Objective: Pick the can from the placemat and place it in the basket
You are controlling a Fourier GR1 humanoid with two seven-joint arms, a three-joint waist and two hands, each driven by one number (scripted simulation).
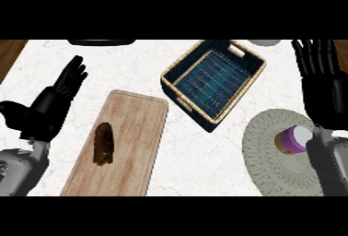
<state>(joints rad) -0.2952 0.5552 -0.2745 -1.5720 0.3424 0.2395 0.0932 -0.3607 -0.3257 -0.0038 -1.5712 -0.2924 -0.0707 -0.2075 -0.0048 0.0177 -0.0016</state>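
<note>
Purple can (293,139) w/ white top on round placemat (268,170); blue basket (187,108) nearby.

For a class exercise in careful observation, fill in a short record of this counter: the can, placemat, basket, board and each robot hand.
can: purple can, standing on the placemat, not held
placemat: round placemat, at the lower right
basket: dark blue basket with a tan rim, up and left of the placemat, nothing seen inside
board: wooden cutting board, carrying a brown item
left robot hand: open, at the left
right robot hand: open, fingers up, beyond the can
</note>
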